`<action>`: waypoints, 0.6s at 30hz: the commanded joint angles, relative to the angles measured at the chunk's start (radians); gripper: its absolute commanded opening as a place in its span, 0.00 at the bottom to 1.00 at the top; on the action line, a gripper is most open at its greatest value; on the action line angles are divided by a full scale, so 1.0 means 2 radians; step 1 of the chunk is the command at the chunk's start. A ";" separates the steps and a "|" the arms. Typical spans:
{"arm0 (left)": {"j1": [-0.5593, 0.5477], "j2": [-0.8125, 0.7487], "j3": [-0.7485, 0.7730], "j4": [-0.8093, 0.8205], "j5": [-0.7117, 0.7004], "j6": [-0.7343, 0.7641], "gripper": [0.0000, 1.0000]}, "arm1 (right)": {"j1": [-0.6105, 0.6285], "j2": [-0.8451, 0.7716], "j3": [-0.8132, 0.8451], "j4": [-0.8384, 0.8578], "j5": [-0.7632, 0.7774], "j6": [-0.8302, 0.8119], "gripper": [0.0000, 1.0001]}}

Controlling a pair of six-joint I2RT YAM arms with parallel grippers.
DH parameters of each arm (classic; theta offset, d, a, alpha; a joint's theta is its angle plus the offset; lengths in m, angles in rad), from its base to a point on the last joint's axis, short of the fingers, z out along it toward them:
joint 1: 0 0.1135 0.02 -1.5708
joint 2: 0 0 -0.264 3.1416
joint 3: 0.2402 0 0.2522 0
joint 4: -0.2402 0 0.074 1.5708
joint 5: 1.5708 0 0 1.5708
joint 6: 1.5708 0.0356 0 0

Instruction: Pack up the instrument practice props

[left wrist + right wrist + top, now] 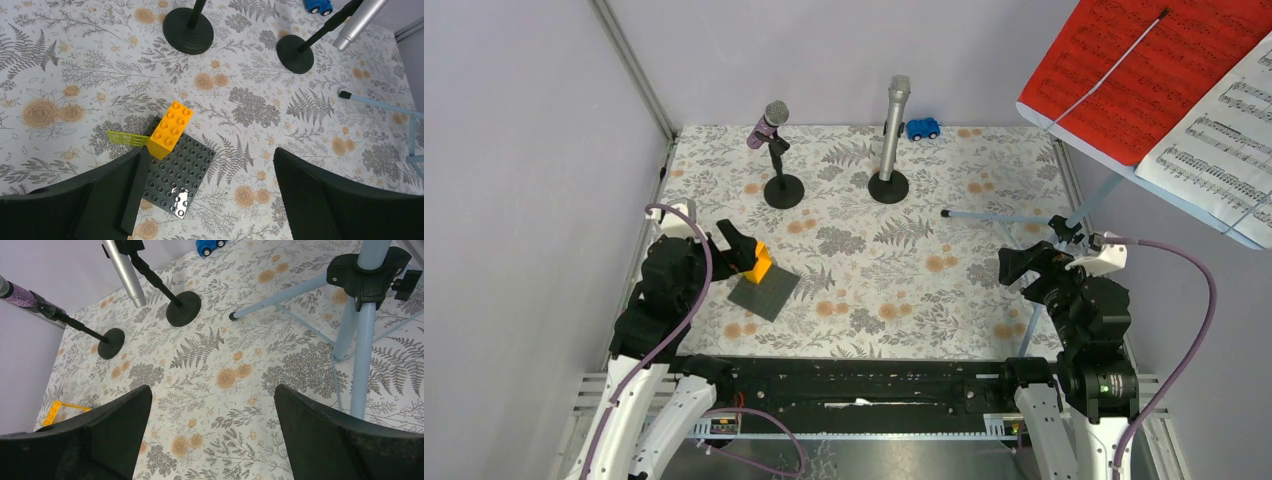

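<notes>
Over the table (pixel 904 290), left tool (pixel 207 160), right tool (pixel 212 390) agape, empty.

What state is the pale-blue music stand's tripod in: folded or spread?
Spread. The tripod legs angle outward from the black collar, one foot resting well away on the floral tablecloth.

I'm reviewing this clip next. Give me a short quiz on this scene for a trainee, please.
1. True or false: the silver microphone stands nearer the blue toy car than the purple microphone does.
2. The orange brick sits at a corner of: A) the dark grey studded plate; B) a round mic base; C) a music sheet.
3. Fill in: the left gripper and the right gripper are both ____, holding nothing.
Key: 1 true; 2 A; 3 open.
</notes>
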 commanded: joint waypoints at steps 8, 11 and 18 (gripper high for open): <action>0.000 0.013 0.001 0.025 -0.016 -0.011 0.99 | 0.000 0.070 0.017 0.029 0.114 0.008 1.00; 0.000 0.024 0.002 0.022 -0.013 -0.007 0.99 | 0.000 0.113 0.022 0.044 0.170 0.012 1.00; -0.001 0.023 0.000 0.026 -0.005 -0.003 0.99 | 0.000 0.219 0.030 0.082 0.337 0.016 1.00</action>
